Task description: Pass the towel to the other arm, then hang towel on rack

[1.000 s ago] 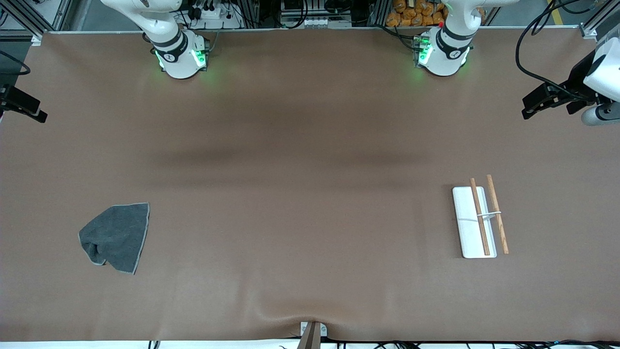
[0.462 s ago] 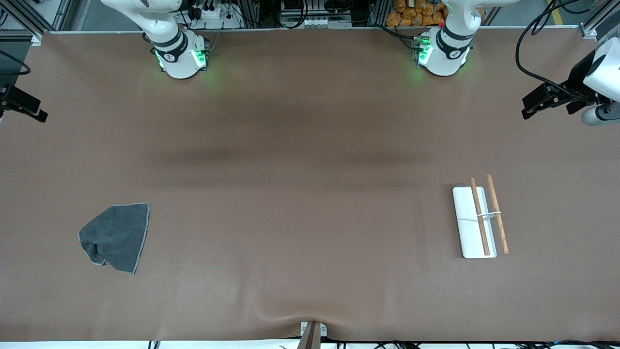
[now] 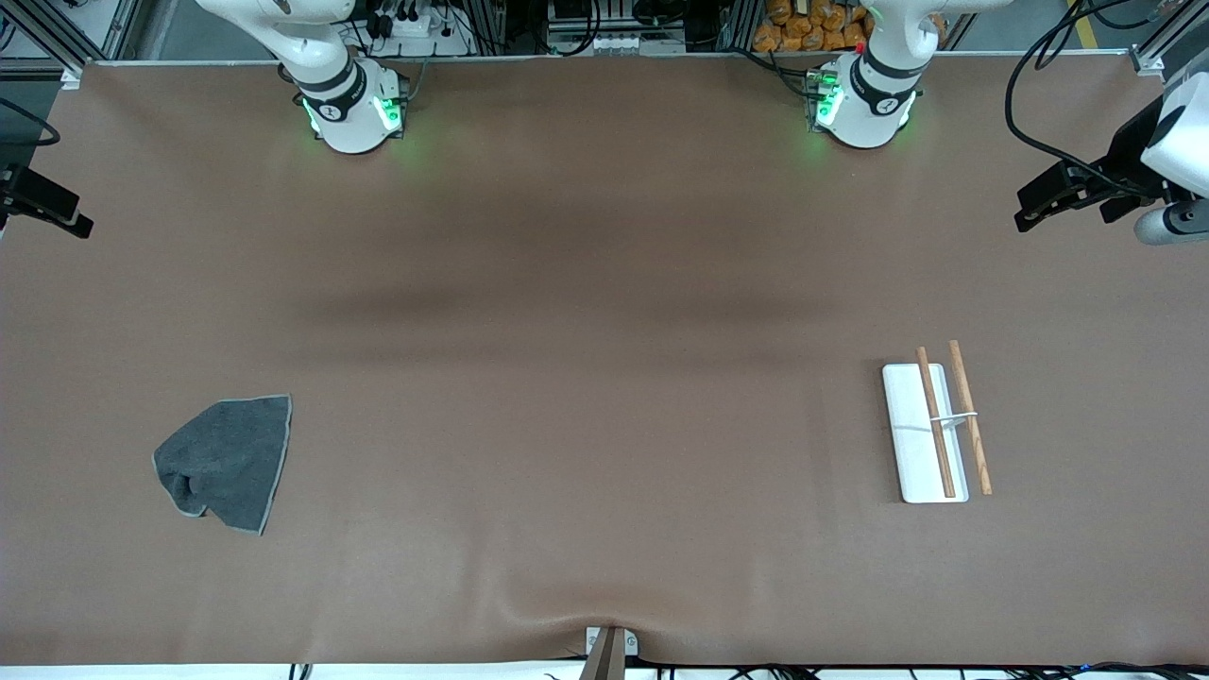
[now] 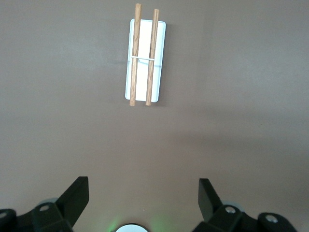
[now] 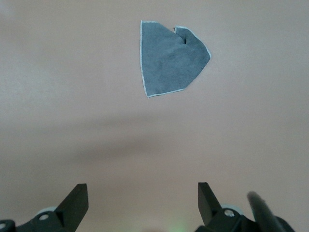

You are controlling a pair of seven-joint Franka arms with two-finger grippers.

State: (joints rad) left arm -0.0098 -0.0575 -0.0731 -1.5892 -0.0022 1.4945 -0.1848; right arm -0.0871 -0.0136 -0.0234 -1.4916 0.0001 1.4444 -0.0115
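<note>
The towel (image 3: pixel 227 463), dark grey with a lighter hem, lies crumpled flat on the brown table toward the right arm's end; it also shows in the right wrist view (image 5: pixel 171 60). The rack (image 3: pixel 930 430), a white tray base with two brown rods, stands toward the left arm's end and shows in the left wrist view (image 4: pixel 145 63). My left gripper (image 4: pixel 144 186) hangs high over bare table, well short of the rack, open and empty. My right gripper (image 5: pixel 143 191) is also high over bare table, well short of the towel, open and empty. Both hands show at the edges of the front view.
Both arm bases (image 3: pixel 354 109) (image 3: pixel 864 104) stand along the table's edge farthest from the front camera. My left gripper overhangs the left arm's end, and my right gripper (image 3: pixel 42 203) the right arm's end. A small clamp (image 3: pixel 609 647) sits at the edge nearest the camera.
</note>
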